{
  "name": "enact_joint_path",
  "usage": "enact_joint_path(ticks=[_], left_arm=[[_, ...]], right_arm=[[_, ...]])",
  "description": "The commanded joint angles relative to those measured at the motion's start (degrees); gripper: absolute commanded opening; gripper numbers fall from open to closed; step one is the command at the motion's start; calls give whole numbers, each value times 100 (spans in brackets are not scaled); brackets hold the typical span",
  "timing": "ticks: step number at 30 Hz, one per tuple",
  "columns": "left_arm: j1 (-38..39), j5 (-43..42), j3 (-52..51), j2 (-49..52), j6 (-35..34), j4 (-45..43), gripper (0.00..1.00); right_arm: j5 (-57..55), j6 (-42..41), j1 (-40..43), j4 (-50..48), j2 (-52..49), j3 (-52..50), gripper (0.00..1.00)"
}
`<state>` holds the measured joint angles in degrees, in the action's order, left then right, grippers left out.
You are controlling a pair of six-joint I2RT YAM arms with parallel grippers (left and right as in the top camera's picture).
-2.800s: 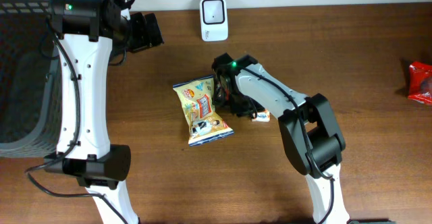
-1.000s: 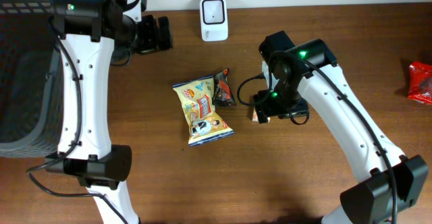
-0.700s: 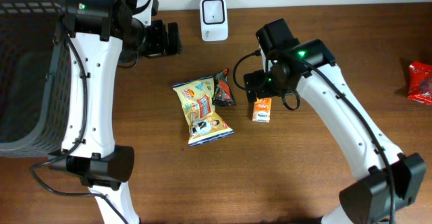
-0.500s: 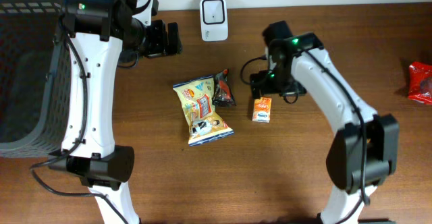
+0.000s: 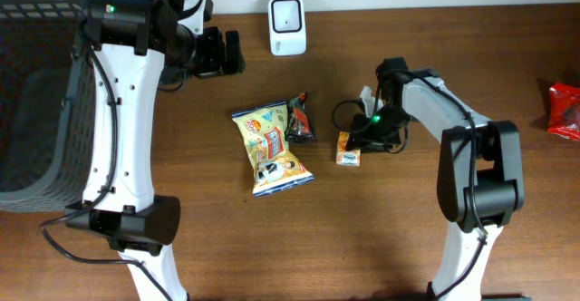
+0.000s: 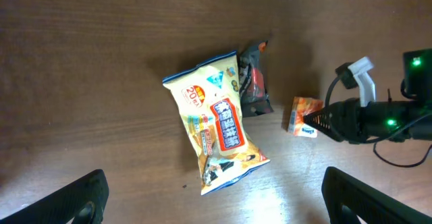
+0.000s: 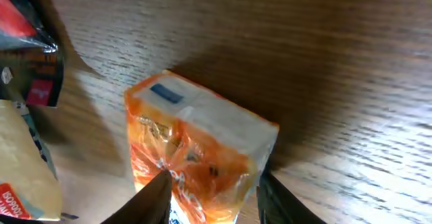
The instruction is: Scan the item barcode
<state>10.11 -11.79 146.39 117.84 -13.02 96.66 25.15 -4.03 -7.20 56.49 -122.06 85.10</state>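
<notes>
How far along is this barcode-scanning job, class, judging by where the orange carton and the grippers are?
Done: nothing visible; the scanner stands at the far edge with no item before it. In hand: the right gripper straddles the orange carton, lying on the table; grip unclear. Left: lift it and present its barcode. The left gripper hangs open, empty.

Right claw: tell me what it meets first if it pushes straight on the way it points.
The orange carton: it lies between the right claw's fingers, with the table right behind it, as far as depth shows.
</notes>
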Motion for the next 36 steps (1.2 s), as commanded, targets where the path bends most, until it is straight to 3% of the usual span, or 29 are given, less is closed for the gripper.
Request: enact_joint_path(ticks=[1,2,3,4,5,7,10,13,16,18,23,30,32,34,36], left_arm=[[-4,20,-22,-118,92,7,99],[-4,20,-22,-118,92,4,99],[-4,20,-22,-118,92,4,99],[-4,20,-22,-118,92,4,99],[-4,20,-22,-118,92,7,99],[-4,20,-22,-118,92,4,99],[-4,20,-22,-118,92,4,99],[-4,20,-22,-118,92,4,99],[-4,20,-22,-118,92,4,99],[-4,20,-22,-118,92,4,99],[-4,20,-22,-118,92,7,99],[-4,20,-22,-118,92,4,99],[-4,20,-22,-118,92,7,99],[-4,20,-22,-118,92,4,99],[-4,20,-22,-118,92,7,99]], right_arm=[[-22,37,20,-101,-24,-111,41],[-20,37,17,-72,-24,-111,41],[22,37,15,-26,-24,-109,31],[236,35,26,39,-13,-81,9],[629,42,68,116,-9,-15,4],[1696,378,256,413,24,249,4],[3805,2621,623,1768,85,767,4],[4061,3991,706,2859,85,813,4],[4225,5949,551,4087,85,813,4],[4081,5958,413,4087,85,802,4],[3987,7143,-260,4070,85,804,4],[4387,7077,-461,3611,83,804,4],[4623,5893,-463,2957,83,804,4],[4564,3515,-463,1683,83,804,4],[3720,1294,-466,636,83,804,4]])
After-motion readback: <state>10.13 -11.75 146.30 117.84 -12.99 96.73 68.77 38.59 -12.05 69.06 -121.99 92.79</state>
